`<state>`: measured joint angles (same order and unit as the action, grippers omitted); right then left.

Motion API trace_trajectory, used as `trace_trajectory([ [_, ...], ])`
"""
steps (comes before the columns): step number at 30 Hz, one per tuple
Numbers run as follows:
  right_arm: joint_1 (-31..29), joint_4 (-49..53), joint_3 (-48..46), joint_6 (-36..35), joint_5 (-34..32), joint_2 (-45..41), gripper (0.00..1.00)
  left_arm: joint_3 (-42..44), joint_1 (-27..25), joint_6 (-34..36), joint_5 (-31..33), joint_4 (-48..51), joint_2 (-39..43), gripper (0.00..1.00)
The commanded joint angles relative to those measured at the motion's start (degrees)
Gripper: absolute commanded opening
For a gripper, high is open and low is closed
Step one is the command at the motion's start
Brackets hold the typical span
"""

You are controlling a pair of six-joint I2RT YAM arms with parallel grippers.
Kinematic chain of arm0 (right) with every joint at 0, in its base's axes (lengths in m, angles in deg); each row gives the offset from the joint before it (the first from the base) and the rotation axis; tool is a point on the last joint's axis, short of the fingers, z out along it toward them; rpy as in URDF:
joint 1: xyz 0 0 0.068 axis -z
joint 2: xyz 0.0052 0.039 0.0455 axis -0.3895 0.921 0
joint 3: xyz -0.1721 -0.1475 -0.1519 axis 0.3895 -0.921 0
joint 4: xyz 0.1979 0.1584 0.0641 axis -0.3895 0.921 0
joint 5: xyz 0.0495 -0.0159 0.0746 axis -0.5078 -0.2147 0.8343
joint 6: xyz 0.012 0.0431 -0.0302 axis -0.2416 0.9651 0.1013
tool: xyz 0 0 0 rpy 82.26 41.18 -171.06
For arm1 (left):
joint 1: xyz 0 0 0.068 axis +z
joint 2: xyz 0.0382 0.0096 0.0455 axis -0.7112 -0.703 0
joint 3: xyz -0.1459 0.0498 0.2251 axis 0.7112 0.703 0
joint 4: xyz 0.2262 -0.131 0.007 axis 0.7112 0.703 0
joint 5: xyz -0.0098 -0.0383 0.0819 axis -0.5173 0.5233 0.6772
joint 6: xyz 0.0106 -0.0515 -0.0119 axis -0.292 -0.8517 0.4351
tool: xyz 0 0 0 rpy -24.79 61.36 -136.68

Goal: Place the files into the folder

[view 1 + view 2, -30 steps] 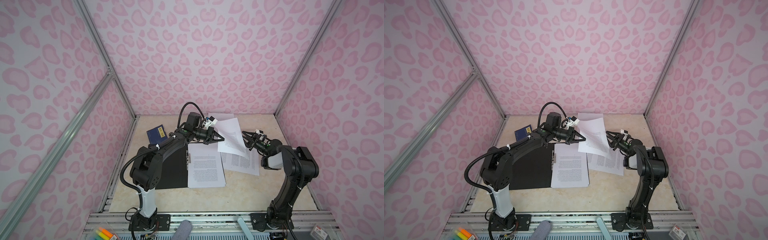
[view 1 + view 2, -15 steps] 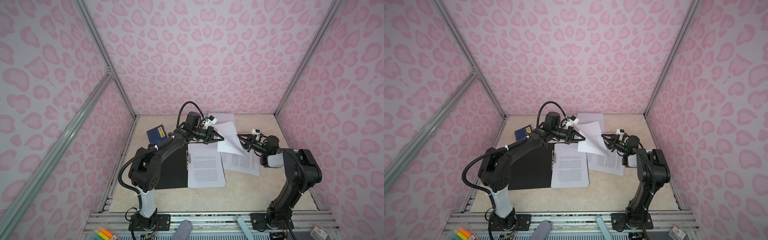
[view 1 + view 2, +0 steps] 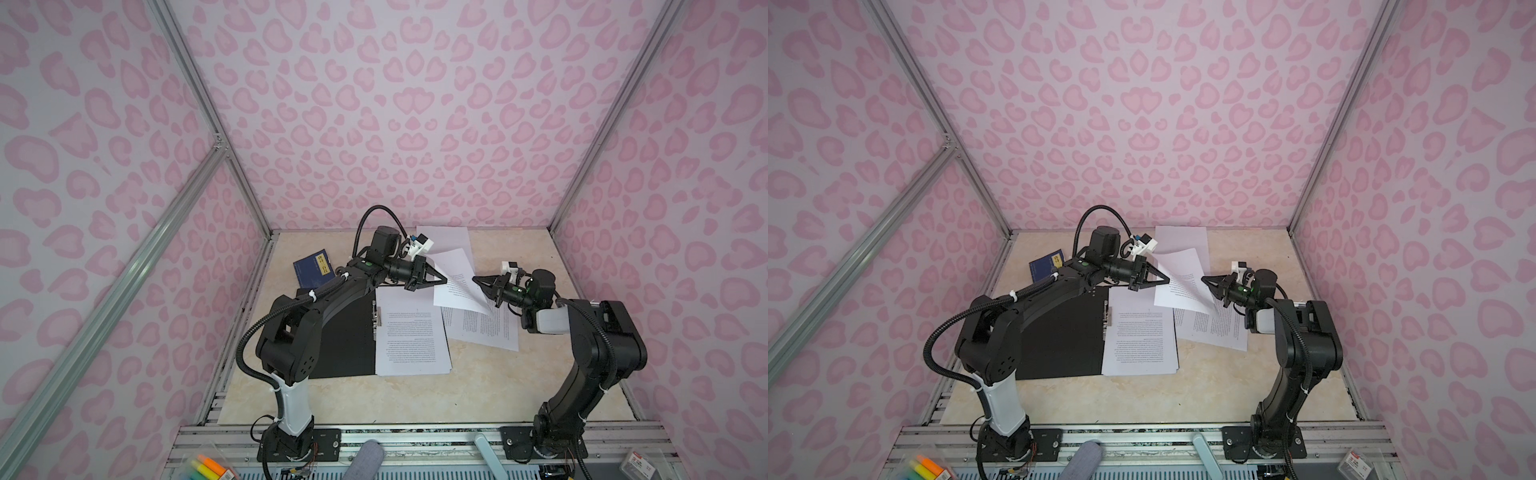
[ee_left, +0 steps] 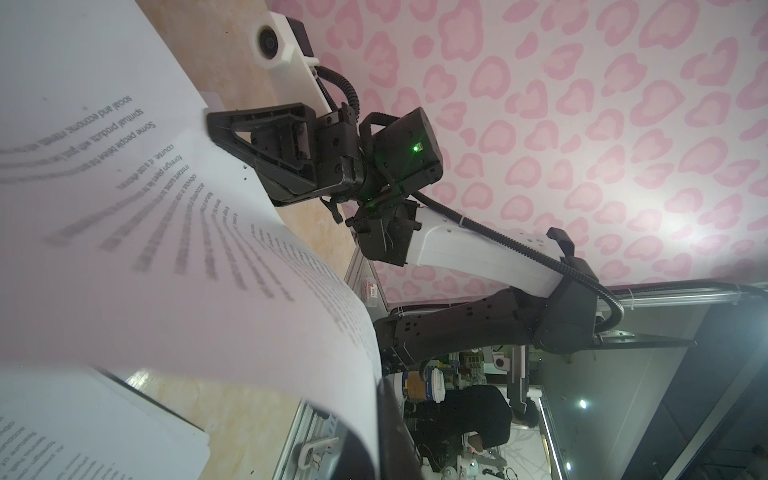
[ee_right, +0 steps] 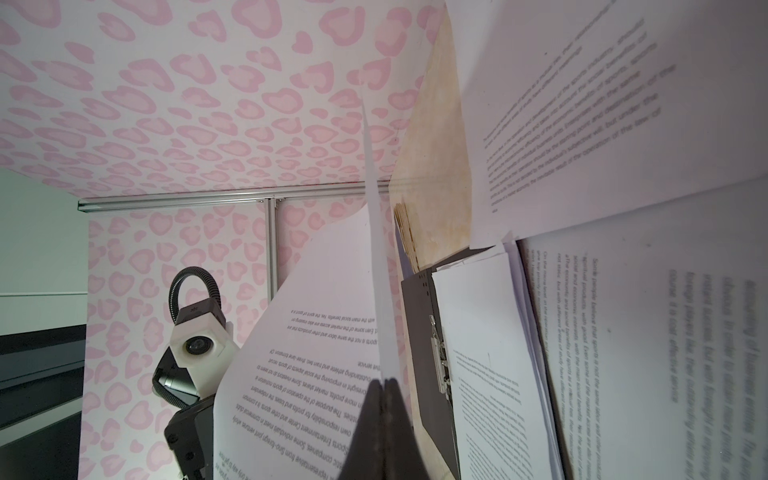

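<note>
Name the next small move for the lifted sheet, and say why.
Probably carry the lifted sheet leftward, both arms together, over the stack on the open folder: the left gripper and right gripper are shut on its opposite edges, above the table.

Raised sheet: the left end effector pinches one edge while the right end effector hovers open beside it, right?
Not quite. The right end effector is not open: the right wrist view shows it shut on an edge of the raised sheet. The left end effector does pinch the opposite edge.
</note>
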<state>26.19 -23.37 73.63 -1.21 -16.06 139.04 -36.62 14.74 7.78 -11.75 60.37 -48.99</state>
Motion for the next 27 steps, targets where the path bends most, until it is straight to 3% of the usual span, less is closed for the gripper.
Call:
trace_trajectory([
  [1, -0.12, -0.26, 0.05, -1.08, 0.98, -0.92, 0.0, 0.98, 0.44, 2.01, 1.08, 0.77, 1.86, 0.16],
  [6, -0.43, 10.9, 1.43, -7.79, -0.25, -4.76, 0.0, 3.09, 1.35, 5.21, 6.32, 5.14, 4.9, 0.33],
  [11, -3.28, 24.35, 4.45, -15.71, -4.22, -8.33, 0.0, 5.39, 3.02, 11.72, 16.33, 14.79, 10.46, 0.54],
  [13, -4.91, 25.89, 5.31, -16.36, -6.38, -8.56, 0.0, 8.15, 4.2, 12.71, 20.8, 17.63, 13.34, 0.66],
  [17, -8.56, 26.96, 7.36, -16.82, -10.11, -7.0, 0.0, 11.84, 6.61, 17.15, 30.16, 24.78, 20.56, 0.78],
  [19, -10.71, 27.01, 8.29, -17.04, -12.0, -5.85, 0.0, 13.57, 7.89, 19.97, 36.15, 29.14, 25.63, 0.98],
  [22, -13.64, 30.35, 9.8, -19.93, -15.82, -4.98, 0.0, 15.63, 9.64, 23.32, 45.85, 36.04, 33.15, 0.98],
  [27, -16.14, 33.62, 10.61, -24.81, -18.84, -2.64, 0.0, 20.63, 14.85, 24.5, 47.37, 41.3, 43.41, 0.98],
])
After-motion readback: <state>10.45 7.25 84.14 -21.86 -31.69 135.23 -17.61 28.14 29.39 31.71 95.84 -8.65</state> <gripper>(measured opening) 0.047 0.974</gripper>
